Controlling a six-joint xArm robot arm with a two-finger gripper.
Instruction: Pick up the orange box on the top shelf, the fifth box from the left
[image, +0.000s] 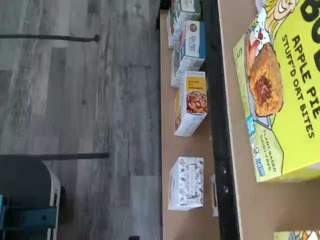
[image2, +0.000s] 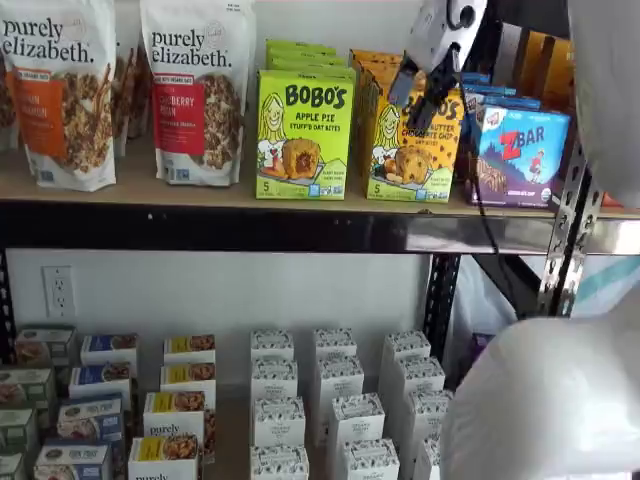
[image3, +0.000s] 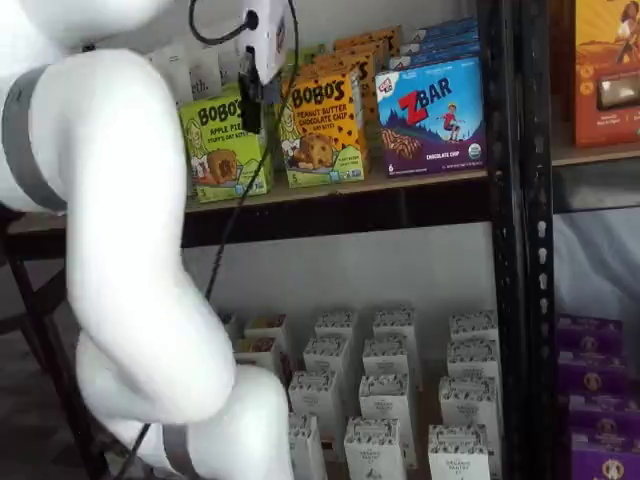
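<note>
Orange box (image3: 322, 128) beside lime-green box (image3: 224, 148), blue box (image3: 432, 117).

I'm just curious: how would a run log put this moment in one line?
stage: approach | end effector: open, empty, in front of orange box | orange box: upright on top shelf, untouched

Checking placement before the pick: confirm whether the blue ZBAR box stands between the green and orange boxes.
No: in a shelf view the ZBAR box stands beyond the orange box, which is directly beside the green box.
</note>
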